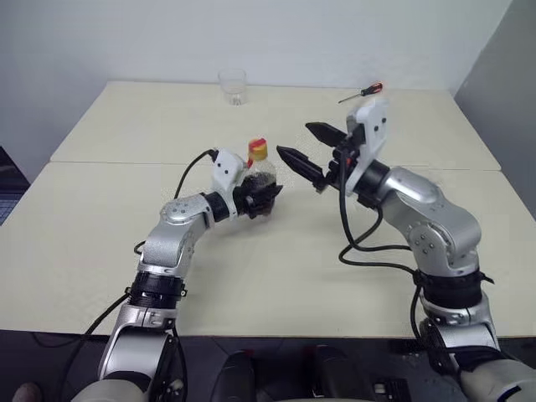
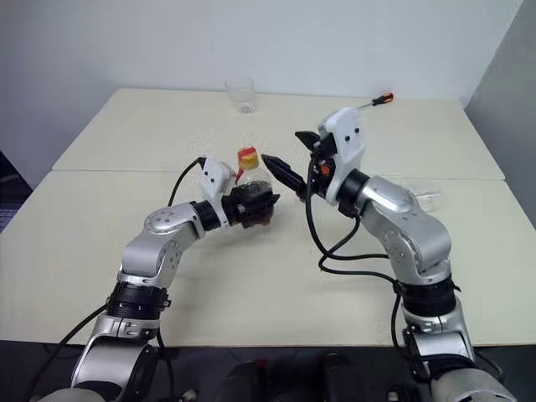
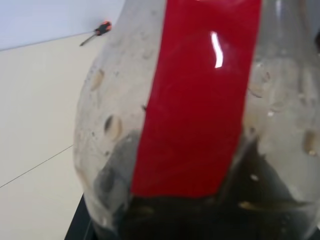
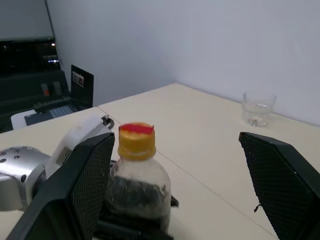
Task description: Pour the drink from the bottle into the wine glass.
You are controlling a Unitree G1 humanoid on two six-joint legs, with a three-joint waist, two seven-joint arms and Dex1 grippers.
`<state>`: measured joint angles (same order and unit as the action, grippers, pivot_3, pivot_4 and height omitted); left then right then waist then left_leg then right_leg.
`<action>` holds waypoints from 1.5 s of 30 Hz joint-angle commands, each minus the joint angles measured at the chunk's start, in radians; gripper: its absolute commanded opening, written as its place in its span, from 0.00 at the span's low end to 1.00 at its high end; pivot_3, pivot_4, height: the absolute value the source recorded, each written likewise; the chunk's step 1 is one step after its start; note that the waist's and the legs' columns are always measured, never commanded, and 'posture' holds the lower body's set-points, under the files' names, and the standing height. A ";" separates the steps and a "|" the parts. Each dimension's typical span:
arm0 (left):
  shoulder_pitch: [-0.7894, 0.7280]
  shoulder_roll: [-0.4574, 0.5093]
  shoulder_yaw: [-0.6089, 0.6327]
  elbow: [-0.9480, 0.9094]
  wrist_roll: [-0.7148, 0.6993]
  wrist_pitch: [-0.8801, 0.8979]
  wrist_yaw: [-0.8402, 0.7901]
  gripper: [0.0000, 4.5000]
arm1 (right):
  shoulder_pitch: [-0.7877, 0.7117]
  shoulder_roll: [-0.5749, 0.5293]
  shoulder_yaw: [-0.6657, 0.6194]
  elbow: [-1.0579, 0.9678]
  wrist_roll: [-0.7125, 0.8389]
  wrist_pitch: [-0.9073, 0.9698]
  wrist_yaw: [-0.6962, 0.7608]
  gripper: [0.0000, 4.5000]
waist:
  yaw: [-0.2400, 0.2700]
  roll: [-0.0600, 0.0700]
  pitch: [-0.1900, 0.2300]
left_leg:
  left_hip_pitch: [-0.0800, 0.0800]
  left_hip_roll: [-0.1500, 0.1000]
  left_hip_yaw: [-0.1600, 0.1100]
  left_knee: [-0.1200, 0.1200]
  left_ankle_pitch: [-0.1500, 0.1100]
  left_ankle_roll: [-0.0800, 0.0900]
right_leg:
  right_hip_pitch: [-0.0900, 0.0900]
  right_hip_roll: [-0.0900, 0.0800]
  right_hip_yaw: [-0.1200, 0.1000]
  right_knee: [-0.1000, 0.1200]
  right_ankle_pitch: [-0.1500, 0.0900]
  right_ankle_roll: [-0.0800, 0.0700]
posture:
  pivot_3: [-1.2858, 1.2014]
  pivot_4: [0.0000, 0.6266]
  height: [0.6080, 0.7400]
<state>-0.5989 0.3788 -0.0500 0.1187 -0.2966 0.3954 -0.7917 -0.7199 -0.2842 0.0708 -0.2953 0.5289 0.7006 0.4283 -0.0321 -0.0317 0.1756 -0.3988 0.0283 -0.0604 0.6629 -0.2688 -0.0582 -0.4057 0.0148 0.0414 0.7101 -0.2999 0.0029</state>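
Gripping the bottle [image 1: 260, 172] upright above the table [image 1: 100, 234], the left gripper [image 1: 261, 201] is clamped around its body. The right gripper [image 1: 311, 149] hovers just beside the cap, fingers spread wide.

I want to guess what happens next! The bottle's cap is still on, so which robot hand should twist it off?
The right gripper, I'd guess. It is open and right beside the yellow cap, while the left gripper is busy holding the bottle upright.
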 commanded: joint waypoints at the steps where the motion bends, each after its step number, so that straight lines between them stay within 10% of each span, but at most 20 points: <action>1: -0.044 0.011 -0.006 -0.050 -0.020 -0.001 -0.040 0.44 | -0.033 0.021 -0.012 0.008 0.022 -0.002 0.025 0.95 | 0.001 0.000 0.000 | 0.000 0.000 0.000 0.000 0.000 0.000 | 0.000 0.000 0.000 0.000 0.000 0.000 | 0.52 0.24 1.00; 32: -0.091 -0.012 -0.045 0.057 0.022 -0.098 -0.135 0.44 | -0.082 0.093 0.005 0.059 0.039 0.082 0.047 0.95 | 0.000 0.001 0.001 | 0.000 0.000 0.000 0.000 0.000 0.000 | 0.000 0.000 0.000 0.000 0.000 0.000 | 0.52 0.24 1.00; 42: -0.102 -0.022 -0.049 0.063 0.025 -0.098 -0.136 0.44 | -0.095 0.100 -0.010 0.078 0.042 0.085 0.043 0.28 | 0.000 0.001 0.001 | -0.001 0.000 0.000 0.000 0.000 0.000 | 0.000 0.000 0.000 0.000 0.000 0.000 | 0.52 0.24 1.00; 45: -0.100 -0.024 -0.051 0.058 0.025 -0.096 -0.136 0.44 | -0.096 0.103 -0.015 0.080 0.045 0.090 0.041 0.28 | 0.000 0.001 0.001 | 0.000 0.000 0.000 0.000 0.000 0.000 | 0.000 0.000 0.000 0.000 0.000 0.000 | 0.52 0.24 1.00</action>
<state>-0.6677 0.3599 -0.1033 0.1998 -0.2675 0.3204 -0.9277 -0.7864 -0.1911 0.0623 -0.1889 0.5602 0.7948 0.4644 -0.0320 -0.0308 0.1762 -0.3992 0.0285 -0.0606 0.6628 -0.2688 -0.0579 -0.4061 0.0143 0.0414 0.7098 -0.2999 0.0029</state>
